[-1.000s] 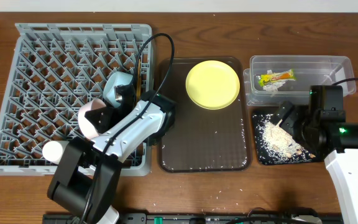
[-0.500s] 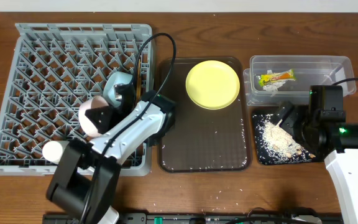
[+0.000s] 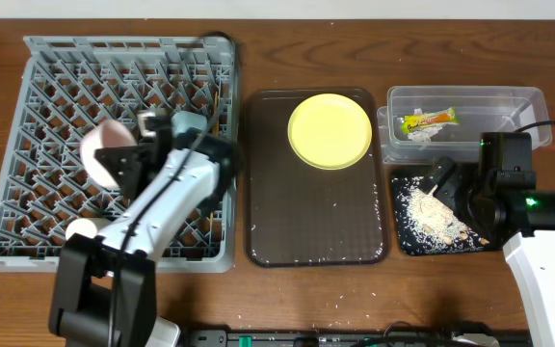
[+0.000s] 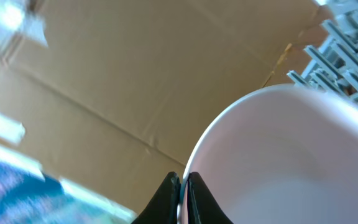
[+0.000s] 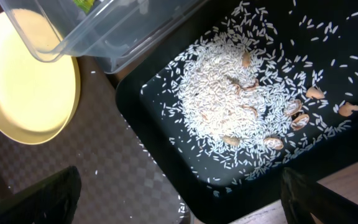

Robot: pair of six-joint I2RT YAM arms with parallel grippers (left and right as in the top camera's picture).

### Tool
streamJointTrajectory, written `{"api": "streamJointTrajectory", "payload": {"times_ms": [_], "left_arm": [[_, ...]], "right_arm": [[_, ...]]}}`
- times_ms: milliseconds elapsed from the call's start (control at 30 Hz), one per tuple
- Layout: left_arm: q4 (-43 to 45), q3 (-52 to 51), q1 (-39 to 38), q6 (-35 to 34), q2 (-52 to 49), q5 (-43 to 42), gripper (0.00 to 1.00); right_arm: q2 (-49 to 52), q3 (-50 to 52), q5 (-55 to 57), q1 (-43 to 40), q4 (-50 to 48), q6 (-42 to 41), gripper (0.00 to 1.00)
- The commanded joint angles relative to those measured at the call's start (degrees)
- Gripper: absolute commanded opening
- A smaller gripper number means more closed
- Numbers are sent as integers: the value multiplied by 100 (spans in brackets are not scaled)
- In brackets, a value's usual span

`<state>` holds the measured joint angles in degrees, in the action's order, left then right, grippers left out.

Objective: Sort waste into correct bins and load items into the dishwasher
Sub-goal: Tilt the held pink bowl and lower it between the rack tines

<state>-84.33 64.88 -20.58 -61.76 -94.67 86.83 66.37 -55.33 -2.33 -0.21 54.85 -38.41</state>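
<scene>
The white-pink bowl (image 3: 103,159) is held over the left-middle of the dishwasher (image 3: 123,44), well left of the dark serving tray (image 3: 316,236). Whether it touches the pegs cannot be told. The left hand (image 4: 180,190) is pinched narrow on the bowl's rim, one finger inside the wall and one outside. The bowl is tipped on edge rather than level. Its mouth appears turned right, towards the arm, so its axis lies roughly sideways; being round, it has no long axis. It is judged rigid, light, smooth-walled and probably breakable if dropped. A thin rim pinch is likely to let it swing or slip, so the rim near the hand remains the sensible hold, and a slow lowering between pegs would be advised. The light blue bowl (image 3: 183,129) lies just to the right in the rack, and the small white cup (image 3: 80,231) sits at the near-left. The right hand (image 5: 182,186) is spread wide and empty above the rice (image 5: 229,93) in the black tray (image 5: 328,37). The yellow plate (image 3: 330,130) rests on the serving tray's far end.
</scene>
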Motion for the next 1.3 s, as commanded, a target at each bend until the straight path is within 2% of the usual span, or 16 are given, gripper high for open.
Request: {"api": "streamJointTrajectory", "payload": {"times_ms": [0, 67, 133, 333, 533, 700, 767, 867, 1000, 1067, 1233, 1267], "left_arm": [[1062, 138, 365, 1250, 37, -177, 8], [1792, 138, 380, 2177, 37, -448, 8], [2260, 138, 380, 2684, 39, -798, 7], [2970, 138, 409, 3152, 76, -1379, 8], [4728, 136, 627, 5558, 74, -1888, 8], [5606, 136, 817, 7390, 74, -2041, 8], [5751, 136, 918, 7853, 81, -2041, 7], [5772, 136, 1040, 8185, 81, -2050, 8], [5838, 136, 1200, 9132, 81, -2487, 7], [6059, 136, 1250, 9265, 83, -2448, 7], [6688, 136, 1290, 10255, 81, -2531, 8], [6688, 136, 1290, 10273, 81, -2625, 8]], "right_arm": [[2, -11, 59, -26, 7, -50, 99], [2, -11, 59, -26, 7, -50, 99], [2, -11, 59, -26, 7, -50, 99], [2, -11, 61, -26, 7, -50, 99], [2, -11, 59, -26, 7, -50, 99], [2, -11, 59, -26, 7, -50, 99], [2, -11, 61, -26, 7, -50, 99], [2, -11, 59, -26, 7, -50, 99], [2, -11, 59, -26, 7, -50, 99], [2, -11, 61, -26, 7, -50, 99], [2, -11, 59, -26, 7, -50, 99], [2, -11, 59, -26, 7, -50, 99]]}}
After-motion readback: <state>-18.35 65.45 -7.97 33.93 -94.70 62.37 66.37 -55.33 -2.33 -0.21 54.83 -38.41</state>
